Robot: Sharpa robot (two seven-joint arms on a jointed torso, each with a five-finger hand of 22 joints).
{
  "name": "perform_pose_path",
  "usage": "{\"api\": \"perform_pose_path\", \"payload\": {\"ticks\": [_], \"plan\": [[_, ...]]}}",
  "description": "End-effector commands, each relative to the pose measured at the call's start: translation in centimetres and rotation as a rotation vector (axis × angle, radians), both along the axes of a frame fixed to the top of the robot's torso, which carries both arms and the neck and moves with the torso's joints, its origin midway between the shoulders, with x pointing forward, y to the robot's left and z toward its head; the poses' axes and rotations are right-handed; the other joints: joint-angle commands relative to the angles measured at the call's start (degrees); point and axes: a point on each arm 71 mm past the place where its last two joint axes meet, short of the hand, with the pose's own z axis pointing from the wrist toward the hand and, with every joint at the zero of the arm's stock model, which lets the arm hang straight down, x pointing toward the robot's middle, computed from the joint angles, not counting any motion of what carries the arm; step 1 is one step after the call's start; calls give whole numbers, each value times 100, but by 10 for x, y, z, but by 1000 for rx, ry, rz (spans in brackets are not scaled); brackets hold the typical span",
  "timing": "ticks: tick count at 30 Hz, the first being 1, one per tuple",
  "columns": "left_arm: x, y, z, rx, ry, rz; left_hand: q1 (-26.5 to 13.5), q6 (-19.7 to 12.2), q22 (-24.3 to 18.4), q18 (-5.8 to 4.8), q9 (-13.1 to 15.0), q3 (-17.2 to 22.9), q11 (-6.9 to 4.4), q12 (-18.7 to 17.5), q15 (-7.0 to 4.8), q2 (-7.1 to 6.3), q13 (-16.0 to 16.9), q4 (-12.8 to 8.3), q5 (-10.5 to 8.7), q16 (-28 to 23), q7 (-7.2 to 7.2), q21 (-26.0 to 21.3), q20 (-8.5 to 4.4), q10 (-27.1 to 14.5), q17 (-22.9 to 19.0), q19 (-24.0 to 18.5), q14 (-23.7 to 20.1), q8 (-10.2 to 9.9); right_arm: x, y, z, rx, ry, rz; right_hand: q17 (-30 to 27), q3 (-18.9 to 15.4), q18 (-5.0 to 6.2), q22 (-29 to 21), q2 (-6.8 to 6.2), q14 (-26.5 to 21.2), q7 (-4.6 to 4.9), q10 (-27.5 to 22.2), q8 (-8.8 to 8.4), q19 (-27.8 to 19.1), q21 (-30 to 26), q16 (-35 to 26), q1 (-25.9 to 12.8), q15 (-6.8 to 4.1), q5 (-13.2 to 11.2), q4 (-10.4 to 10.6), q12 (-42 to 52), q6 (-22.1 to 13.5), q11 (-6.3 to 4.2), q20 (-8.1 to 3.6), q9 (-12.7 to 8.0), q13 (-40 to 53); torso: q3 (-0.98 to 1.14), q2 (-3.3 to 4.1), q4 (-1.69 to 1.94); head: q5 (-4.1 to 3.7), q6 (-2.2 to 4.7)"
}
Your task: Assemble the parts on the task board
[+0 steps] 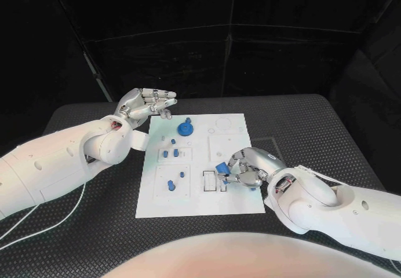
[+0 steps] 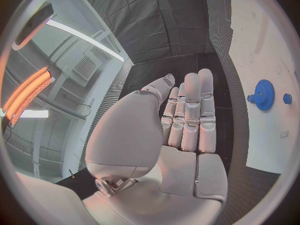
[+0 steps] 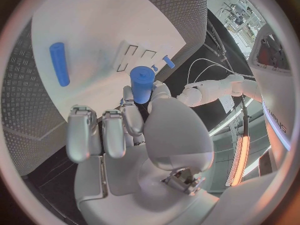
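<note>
The white task board (image 1: 200, 200) lies in the middle of the black table. My right hand (image 1: 251, 168) hovers over the board's near right part and pinches a blue cylinder (image 1: 222, 168) between thumb and finger; the right wrist view shows this cylinder (image 3: 142, 84) held upright at the fingertips. A blue gear (image 1: 185, 128) stands at the board's far middle, also seen as the gear (image 2: 264, 94). Several small blue pegs (image 1: 170, 153) sit in the board's left half, and a blue rod (image 3: 59, 63) lies on the board. My left hand (image 1: 146, 104) hangs above the far left corner, fingers extended, holding nothing.
Rectangular slots (image 1: 208, 180) lie just left of my right hand. A white cable (image 1: 50, 214) runs over the table (image 1: 317, 127) at the near left, under my left arm. A faint square mark (image 1: 266, 142) shows on the table right of the board.
</note>
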Motion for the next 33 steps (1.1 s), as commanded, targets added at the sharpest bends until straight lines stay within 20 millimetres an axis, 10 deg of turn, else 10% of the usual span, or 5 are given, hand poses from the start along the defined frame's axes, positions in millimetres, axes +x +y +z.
{"api": "perform_pose_path", "payload": {"ticks": [1, 25, 33], "plan": [[0, -2, 2, -11, -4, -11, -23, -38, -5, 76, 3, -32, 1, 29, -11, 36, -6, -5, -25, -38, 10, -34, 35, -56, -9, -11, -35, -14, 2, 6, -7, 15, 81, 9, 104, -53, -48, 372, 25, 364, -34, 42, -8, 18, 31, 31, -73, -42, -72, -7, -3, 78, 1, 1, 28, -5, -10, 5, 7, 8, -1], [-1, -5, 2, -14, 0, -21, -39, -42, -11, 75, 3, -43, 3, 35, -8, 39, -6, 6, -25, -38, 11, -41, 37, -64, -11, -11, -38, -13, 8, 28, -20, -6, 169, -9, 170, -482, -49, 396, 177, 371, -135, 115, -9, 18, 35, 47, -690, -109, -892, -6, -46, 372, -81, -59, 175, 94, 1, 7, -7, 80, -1], [-1, -5, 2, -14, 0, -21, -39, -42, -11, 75, 3, -43, 3, 35, -8, 39, -6, 6, -25, -38, 11, -41, 37, -64, -11, -11, -38, -13, 10, 31, -18, 22, 138, -22, 123, -633, -41, 361, 60, 359, -121, 86, -38, -13, 11, 13, -999, -101, -1736, -2, -144, 337, -68, -58, 253, 68, -3, 6, -6, 96, -1]]}}
